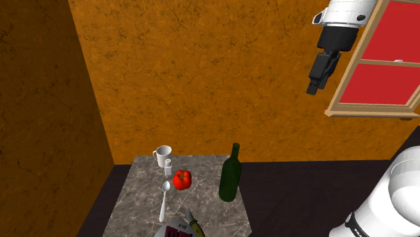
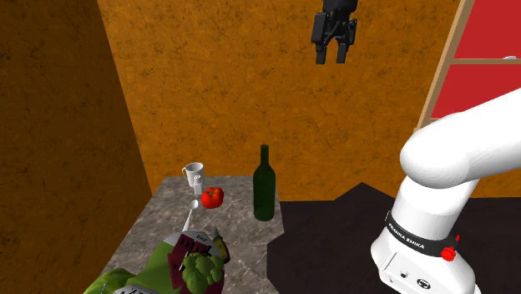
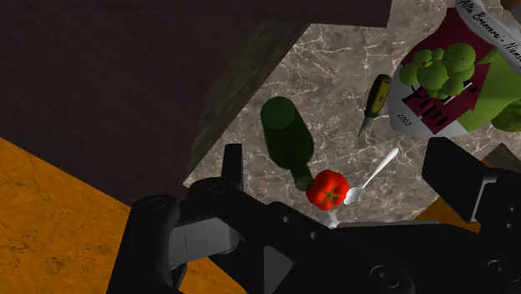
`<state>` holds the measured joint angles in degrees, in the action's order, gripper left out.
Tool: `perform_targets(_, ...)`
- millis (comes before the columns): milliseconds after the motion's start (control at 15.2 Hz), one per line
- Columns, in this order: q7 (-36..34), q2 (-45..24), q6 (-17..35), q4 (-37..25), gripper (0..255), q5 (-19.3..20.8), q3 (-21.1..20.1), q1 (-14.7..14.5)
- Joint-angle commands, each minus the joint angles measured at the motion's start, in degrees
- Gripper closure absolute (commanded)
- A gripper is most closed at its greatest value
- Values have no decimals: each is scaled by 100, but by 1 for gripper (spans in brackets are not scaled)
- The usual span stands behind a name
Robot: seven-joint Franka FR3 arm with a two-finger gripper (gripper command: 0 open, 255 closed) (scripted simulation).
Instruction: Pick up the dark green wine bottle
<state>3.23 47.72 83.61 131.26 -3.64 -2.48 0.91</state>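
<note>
Dark green wine bottle (image 1: 230,176) upright on marbled table (image 1: 138,195), orange walls (image 1: 202,74)

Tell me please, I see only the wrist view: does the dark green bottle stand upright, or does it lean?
Observer: Upright. In the shoulder view the bottle stands straight on the marbled table, near the edge at that view's right.
Operator: How high is the pincer over it?
Observer: High. The open pincer hangs far above the bottle's neck, beside the red window.
Operator: What else stands near the bottle?
Observer: A white mug, behind the tomato, apart from the bottle.
</note>
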Motion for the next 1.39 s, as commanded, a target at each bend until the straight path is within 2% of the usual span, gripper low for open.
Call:
perform_targets(0,0,0,0,0,0,0,0,0)
perform_targets(660,12,-1574,1592,403,0,-118,-244,-89)
perform_targets(1320,-28,-3629,2942,85,0,-104,-479,-157)
